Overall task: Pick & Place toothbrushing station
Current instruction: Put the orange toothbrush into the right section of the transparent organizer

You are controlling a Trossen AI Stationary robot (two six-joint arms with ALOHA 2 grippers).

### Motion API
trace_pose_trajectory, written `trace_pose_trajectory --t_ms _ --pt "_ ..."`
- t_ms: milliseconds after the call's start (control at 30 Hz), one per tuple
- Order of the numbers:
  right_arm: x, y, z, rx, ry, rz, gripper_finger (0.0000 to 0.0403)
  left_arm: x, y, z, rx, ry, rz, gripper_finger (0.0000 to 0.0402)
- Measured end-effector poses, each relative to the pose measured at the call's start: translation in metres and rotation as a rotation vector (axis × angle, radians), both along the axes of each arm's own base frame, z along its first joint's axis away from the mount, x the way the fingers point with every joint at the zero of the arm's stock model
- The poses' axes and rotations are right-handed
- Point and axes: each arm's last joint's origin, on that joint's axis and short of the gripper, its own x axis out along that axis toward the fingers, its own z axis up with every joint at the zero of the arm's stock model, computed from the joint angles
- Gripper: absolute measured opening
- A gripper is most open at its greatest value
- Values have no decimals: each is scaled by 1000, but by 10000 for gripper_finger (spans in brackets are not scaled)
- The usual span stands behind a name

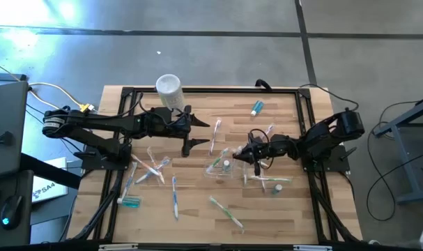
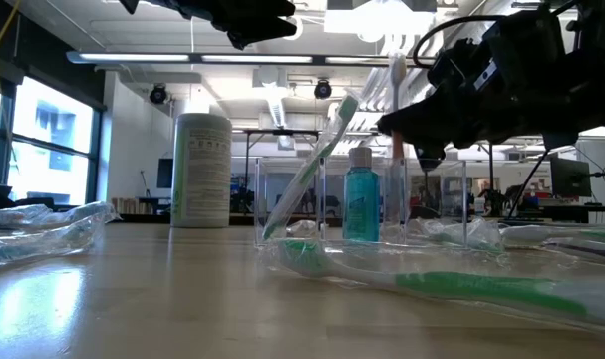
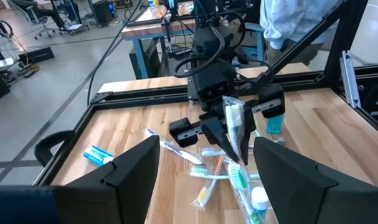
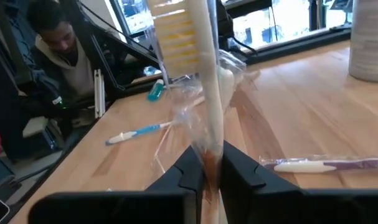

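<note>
A small clear cup (image 1: 217,171) (image 2: 442,199) stands mid-table. In it a green toothbrush (image 2: 312,165) leans against the rim and a teal toothpaste tube (image 2: 362,204) stands upright. My right gripper (image 1: 240,155) (image 4: 210,171) hovers just right of the cup, shut on a clear-wrapped toothbrush (image 4: 204,81) (image 3: 234,121) held upright, bristles up. My left gripper (image 1: 192,132) (image 3: 207,186) waits open, raised, left of the cup, facing it with nothing between its fingers. My right gripper pinches the wrapped toothbrush's handle (image 4: 208,152) between its two fingers, wrapper included. The fingers come level from the table's right side and lie across the brush. The brush stands nearly upright, head above the fingers; its lower end (image 2: 397,194) reaches down behind the cup's clear wall.
A tall white cylinder (image 1: 168,89) (image 2: 202,170) stands at the far left. Loose wrapped toothbrushes (image 1: 152,171) (image 1: 226,213) and teal tubes (image 1: 256,107) (image 1: 129,201) lie scattered around the cup. A person (image 4: 51,37) sits beyond the table.
</note>
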Motion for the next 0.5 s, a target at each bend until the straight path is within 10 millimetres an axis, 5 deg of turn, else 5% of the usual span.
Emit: trace_pose_trajectory --t_ms 500 --pt "0 -1 -3 23 37 -30 57 0 0 0 3 0 -1 255"
